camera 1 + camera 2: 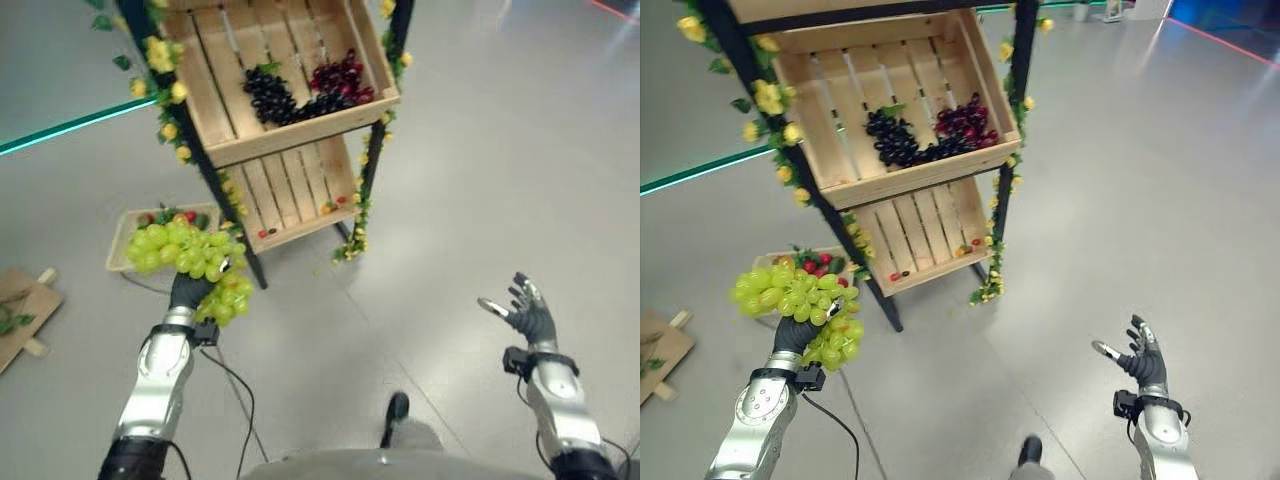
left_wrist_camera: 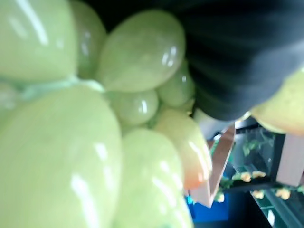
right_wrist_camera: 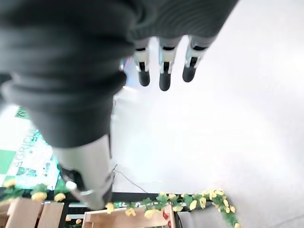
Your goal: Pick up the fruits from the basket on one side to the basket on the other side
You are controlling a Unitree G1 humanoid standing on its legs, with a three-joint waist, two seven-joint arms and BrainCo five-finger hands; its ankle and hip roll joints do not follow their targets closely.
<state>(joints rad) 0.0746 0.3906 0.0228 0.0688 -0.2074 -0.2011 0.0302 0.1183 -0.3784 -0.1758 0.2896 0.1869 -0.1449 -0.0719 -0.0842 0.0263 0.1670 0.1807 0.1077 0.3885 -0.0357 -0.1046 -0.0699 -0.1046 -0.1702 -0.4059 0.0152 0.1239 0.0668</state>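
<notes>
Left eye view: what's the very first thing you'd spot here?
The big bunch of green grapes, held up in the robot's left hand in front of a low basket on the floor. Next, the dark grapes and red grapes lying in the upper wooden crate of the flower-trimmed stand. The right hand is open and holds nothing.

Left robot hand (image 1: 188, 290) grips green grapes (image 1: 190, 255); right robot hand (image 1: 527, 312) spread.

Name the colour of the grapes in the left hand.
Light green grapes; left hand; right eye view.
</notes>
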